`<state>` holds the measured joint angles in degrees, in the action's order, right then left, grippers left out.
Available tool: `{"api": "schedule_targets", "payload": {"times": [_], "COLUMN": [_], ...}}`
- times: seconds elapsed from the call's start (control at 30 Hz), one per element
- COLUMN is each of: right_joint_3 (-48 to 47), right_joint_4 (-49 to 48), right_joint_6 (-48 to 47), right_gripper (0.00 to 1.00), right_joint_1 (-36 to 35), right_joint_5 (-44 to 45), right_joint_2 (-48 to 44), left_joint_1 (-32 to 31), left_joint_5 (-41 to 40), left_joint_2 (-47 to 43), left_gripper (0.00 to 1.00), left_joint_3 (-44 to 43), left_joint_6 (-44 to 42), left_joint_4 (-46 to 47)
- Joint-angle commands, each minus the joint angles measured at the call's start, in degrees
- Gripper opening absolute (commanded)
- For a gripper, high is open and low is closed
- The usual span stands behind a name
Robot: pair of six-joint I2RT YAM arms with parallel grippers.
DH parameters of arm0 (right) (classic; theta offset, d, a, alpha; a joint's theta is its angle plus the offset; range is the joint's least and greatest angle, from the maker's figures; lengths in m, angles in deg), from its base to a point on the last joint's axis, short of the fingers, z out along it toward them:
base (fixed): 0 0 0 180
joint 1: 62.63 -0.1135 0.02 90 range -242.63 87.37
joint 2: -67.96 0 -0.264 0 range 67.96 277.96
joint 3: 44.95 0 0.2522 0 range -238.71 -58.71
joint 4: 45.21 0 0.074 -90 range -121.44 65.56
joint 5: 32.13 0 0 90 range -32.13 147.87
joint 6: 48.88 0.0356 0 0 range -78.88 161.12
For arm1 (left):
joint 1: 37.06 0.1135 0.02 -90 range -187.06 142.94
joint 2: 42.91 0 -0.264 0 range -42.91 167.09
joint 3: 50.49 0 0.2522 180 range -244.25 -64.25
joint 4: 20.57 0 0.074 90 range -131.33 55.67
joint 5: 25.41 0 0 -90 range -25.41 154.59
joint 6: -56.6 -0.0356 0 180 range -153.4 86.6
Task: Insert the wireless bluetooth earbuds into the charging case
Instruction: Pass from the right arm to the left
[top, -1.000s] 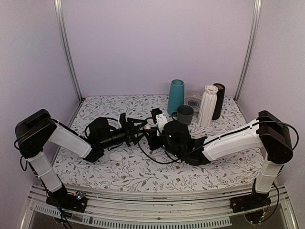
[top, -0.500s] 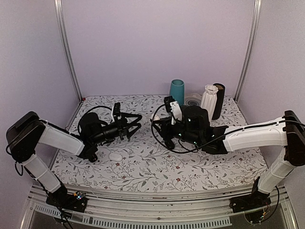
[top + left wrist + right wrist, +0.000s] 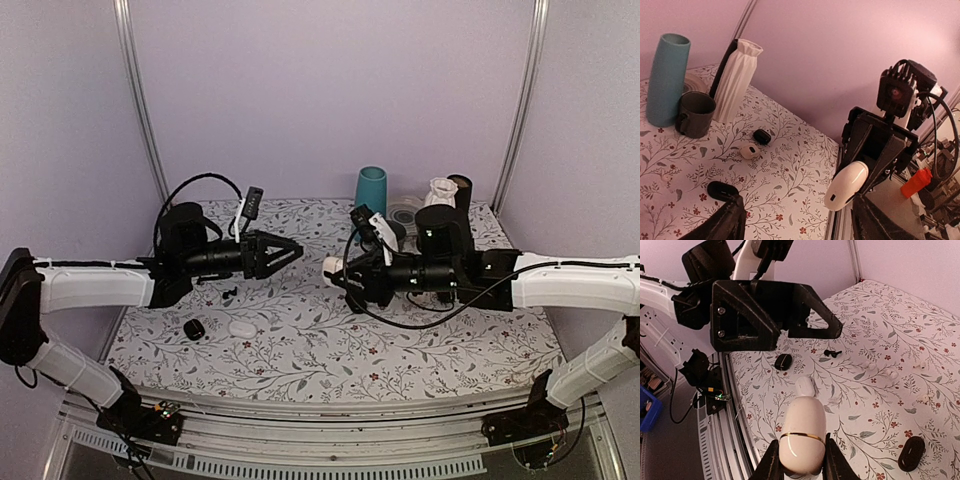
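Observation:
My right gripper [image 3: 801,449] is shut on a cream pebble-shaped charging case [image 3: 802,422] with a gold band, closed, held above the table [image 3: 300,350]. In the left wrist view the same case [image 3: 846,185] hangs in those black jaws. My left gripper [image 3: 292,248] is open and empty, raised in the air a little left of the case, its fingers [image 3: 810,305] pointing at it. The black earbuds [image 3: 832,353] lie together on the cloth below the left gripper, also small in the top view [image 3: 230,291].
A black oval case [image 3: 193,328] and a white case [image 3: 242,327] lie at the front left. Another black case [image 3: 911,453] and several white buds [image 3: 892,374] lie mid-table. A teal vase [image 3: 371,190], dark mug [image 3: 695,114] and white vase [image 3: 737,80] stand at the back.
Both arms have lifted and pulled apart from their low meeting at the centre. The left gripper was already open and has opened a little wider; the right keeps the cream case.

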<state>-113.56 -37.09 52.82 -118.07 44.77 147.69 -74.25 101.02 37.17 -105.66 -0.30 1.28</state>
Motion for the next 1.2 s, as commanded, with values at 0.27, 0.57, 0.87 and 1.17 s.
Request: {"api": "schedule_targets", "payload": {"times": [0.27, 0.57, 0.87, 1.17], "right_joint_3": [-8.0, -12.2, -17.1, -18.4], "right_joint_4": [16.5, 22.3, 30.0, 32.0], "right_joint_6": [-9.8, -13.9, -17.0, -18.2], "right_gripper": [0.05, 0.05, 0.05, 0.05], "right_joint_1": [0.2, -0.5, -1.4, -1.6], "right_joint_5": [-11.8, -18.3, -20.5, -19.0], "right_joint_2": [-4.1, -2.4, 0.5, 2.1], "left_joint_1": [-8.9, -11.7, -13.7, -15.2], "left_joint_5": [10.7, 12.8, 14.8, 13.7], "left_joint_2": [-2.7, 0.6, 0.0, 0.0], "left_gripper": [0.69, 0.59, 0.50, 0.39], "left_joint_3": [-7.0, -11.3, -13.2, -14.7], "left_joint_6": [-29.7, -31.7, -32.0, -32.9], "left_joint_4": [-20.4, -25.3, -27.0, -28.9]}}
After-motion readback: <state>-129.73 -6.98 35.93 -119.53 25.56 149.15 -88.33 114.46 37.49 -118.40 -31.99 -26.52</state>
